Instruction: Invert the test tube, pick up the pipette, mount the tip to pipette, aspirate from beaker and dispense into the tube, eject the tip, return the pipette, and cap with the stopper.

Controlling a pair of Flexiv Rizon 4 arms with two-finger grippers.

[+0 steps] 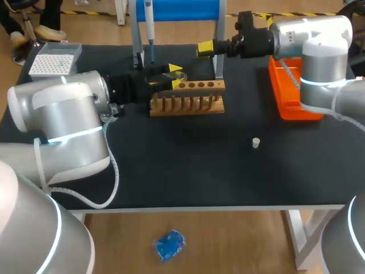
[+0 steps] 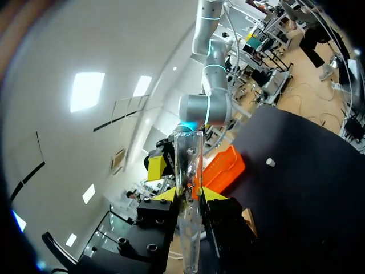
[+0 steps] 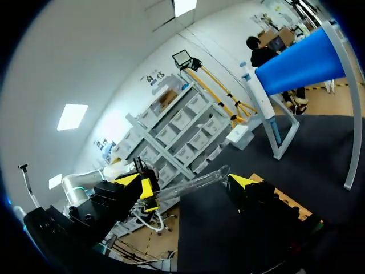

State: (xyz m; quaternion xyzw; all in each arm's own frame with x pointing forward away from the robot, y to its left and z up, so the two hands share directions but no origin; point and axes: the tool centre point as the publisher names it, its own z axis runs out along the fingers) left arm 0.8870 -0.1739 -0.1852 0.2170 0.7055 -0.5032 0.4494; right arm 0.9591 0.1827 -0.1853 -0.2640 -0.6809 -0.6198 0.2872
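Black table (image 1: 188, 165), L gripper (image 2: 189, 194) clamped on test tube (image 2: 187, 153), R gripper (image 3: 191, 184) fingers apart

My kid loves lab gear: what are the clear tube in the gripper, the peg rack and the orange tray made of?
The clear slim test tube: see-through and glossy, glass or clear plastic; can't tell which. The tan peg rack: matt bare wood, by its colour. The orange tray: uniform bright colour, probably moulded plastic.
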